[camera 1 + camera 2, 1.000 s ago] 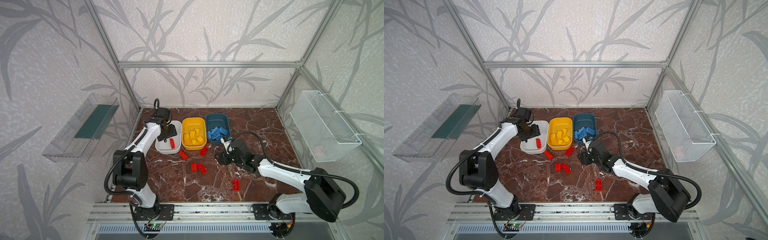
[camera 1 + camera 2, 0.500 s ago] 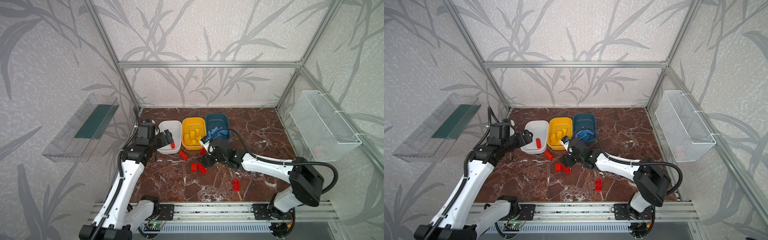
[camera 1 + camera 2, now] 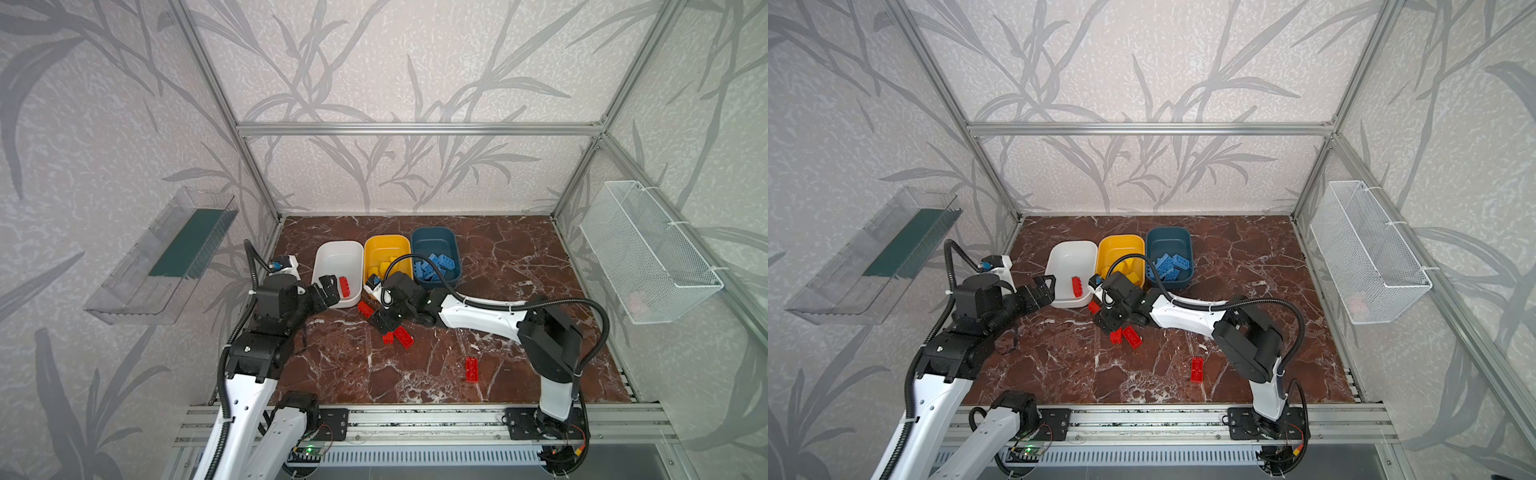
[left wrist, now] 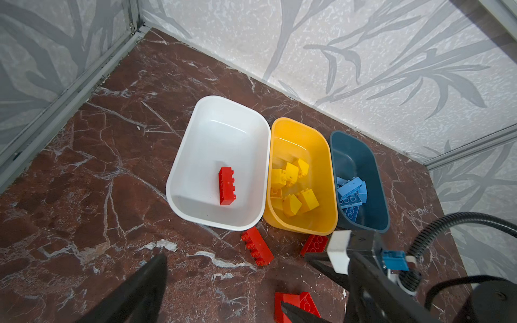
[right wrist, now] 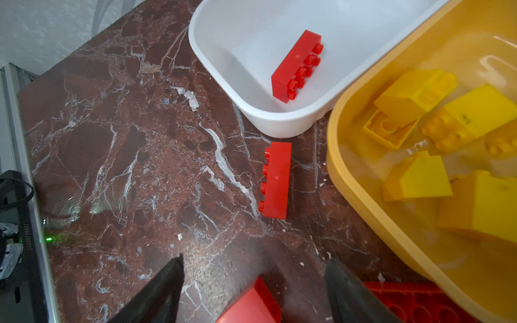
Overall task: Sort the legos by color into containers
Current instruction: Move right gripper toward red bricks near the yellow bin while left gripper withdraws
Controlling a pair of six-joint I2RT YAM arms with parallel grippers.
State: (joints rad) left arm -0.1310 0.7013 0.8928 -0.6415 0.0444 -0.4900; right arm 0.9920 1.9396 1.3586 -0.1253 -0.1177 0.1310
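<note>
Left gripper [image 3: 331,289] has left the white tub [image 3: 332,257] in both top views; right gripper [image 3: 385,326] has reached red legos [image 3: 404,337] at its five o'clock. Left wrist view: jaws wide apart, empty, red brick [image 4: 227,186] in tub. Right wrist view: jaws apart astride a sloped brick [image 5: 250,303].

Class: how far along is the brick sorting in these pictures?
Done: yellow bricks sit in the yellow tub, blue bricks in the blue tub, and one red brick lies in the white tub. In hand: the right gripper hangs open over a small red brick; the left gripper is open, empty. Left: about five red bricks on the table, that one included.
</note>
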